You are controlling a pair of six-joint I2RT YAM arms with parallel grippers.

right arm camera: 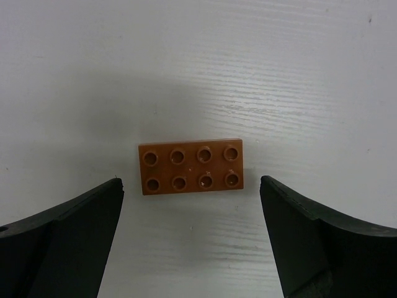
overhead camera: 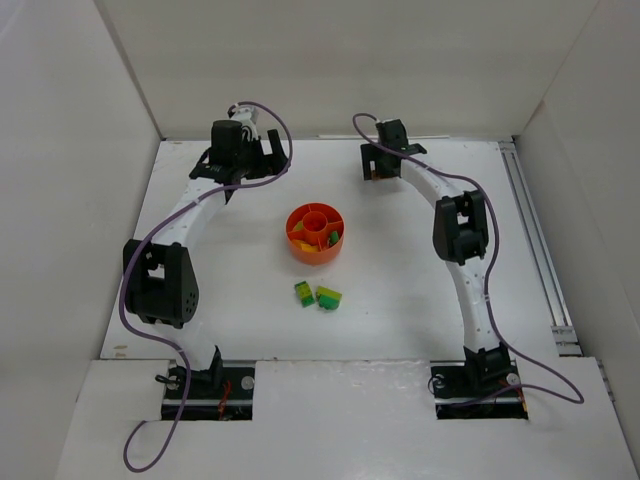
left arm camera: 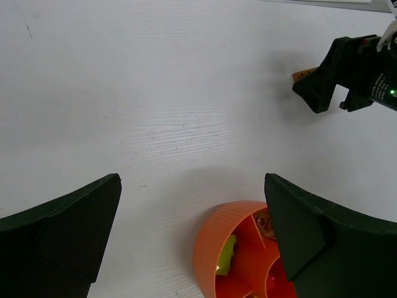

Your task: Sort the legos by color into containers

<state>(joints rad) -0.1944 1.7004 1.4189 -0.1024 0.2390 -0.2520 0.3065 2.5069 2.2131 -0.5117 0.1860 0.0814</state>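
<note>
The right gripper (right arm camera: 190,183) hung over the white table (right arm camera: 198,62) with its two dark fingers spread wide, gripping nothing. A flat orange-brown lego brick (right arm camera: 190,166) with eight studs lay on the table directly beneath it, in the gap between the fingers and touching neither. The left gripper (left arm camera: 192,180) was likewise spread open and empty over bare table. The round orange dish (left arm camera: 211,248) sat just ahead of it, toward its right finger (left arm camera: 322,242), which hid part of the dish. A lime lego (left arm camera: 226,256) lay in one outer compartment. Seen from above, the dish stood between the two grippers and nearer the arm bases than either, with yellow and green pieces in its sections. A smaller lego stack (overhead camera: 304,293) and a wider lego stack (overhead camera: 328,297), both green and yellow, stood just beside each other near the dish, on its side away from both grippers.
</note>
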